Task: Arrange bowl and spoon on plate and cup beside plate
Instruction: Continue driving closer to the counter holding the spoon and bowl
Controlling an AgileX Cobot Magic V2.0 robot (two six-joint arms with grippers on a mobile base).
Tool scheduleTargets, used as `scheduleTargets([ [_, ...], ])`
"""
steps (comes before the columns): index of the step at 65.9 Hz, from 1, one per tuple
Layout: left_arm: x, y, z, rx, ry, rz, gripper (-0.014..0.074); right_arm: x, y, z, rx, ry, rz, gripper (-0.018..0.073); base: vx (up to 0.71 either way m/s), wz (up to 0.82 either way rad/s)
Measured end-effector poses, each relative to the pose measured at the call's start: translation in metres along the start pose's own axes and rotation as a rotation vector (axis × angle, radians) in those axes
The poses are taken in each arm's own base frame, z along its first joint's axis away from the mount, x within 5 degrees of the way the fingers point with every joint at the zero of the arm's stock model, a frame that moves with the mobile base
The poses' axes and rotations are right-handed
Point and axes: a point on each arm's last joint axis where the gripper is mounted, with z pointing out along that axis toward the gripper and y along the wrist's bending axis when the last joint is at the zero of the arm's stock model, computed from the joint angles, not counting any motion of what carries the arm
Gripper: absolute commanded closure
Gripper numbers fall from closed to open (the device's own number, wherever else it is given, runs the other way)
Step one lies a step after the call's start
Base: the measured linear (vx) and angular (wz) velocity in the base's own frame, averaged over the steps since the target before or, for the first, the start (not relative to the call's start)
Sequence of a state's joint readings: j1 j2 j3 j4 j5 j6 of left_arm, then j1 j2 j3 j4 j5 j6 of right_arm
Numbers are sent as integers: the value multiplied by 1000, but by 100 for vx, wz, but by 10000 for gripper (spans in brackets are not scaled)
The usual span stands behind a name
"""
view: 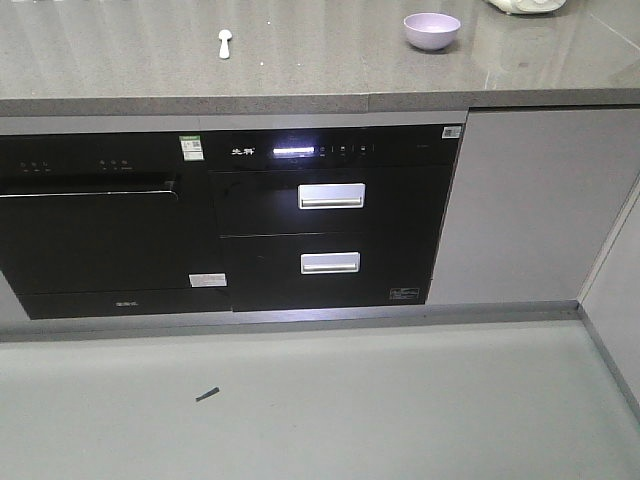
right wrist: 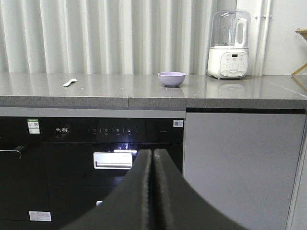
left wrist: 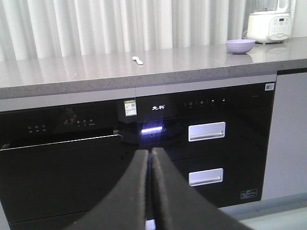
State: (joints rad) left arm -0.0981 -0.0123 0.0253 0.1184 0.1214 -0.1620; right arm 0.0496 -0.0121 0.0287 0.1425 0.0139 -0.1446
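1. The left claw (left wrist: 149,158) is squeezed closed, its dark pads pressed together with nothing between them; the right claw (right wrist: 152,155) is likewise closed and holds nothing
2. A small black scrap (view: 207,394) lies on the grey floor (view: 400,410)
3. Under the bench, the black oven front (view: 100,230) carries a green-and-white sticker (view: 191,149) with a QR code, and a white label (view: 207,281) low on its door
4. The black drawer unit (view: 330,225) has a two-character white brand mark (view: 238,151), too small to read, a lit strip (view: 294,151), a QR sticker (view: 452,131) at its top right corner and fine print (view: 405,294) at the bottom right, illegible
5. The spoon (view: 224,42), whitish and one-piece, lies flat on the grey speckled bench (view: 330,70), left of its middle and back from the front edge
6. The bowl (view: 432,31), glossy plain pale lilac, stands upright well to the spoon's right
7. A white appliance (right wrist: 228,45) with a clear jug stands at the back right of the bench
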Motion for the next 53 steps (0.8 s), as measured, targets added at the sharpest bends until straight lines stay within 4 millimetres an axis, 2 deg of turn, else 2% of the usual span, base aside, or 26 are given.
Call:
scheduleTargets([
  [53, 0, 0, 0, 0, 0, 0, 603, 0, 0, 0, 0, 0, 0, 561, 8, 2],
])
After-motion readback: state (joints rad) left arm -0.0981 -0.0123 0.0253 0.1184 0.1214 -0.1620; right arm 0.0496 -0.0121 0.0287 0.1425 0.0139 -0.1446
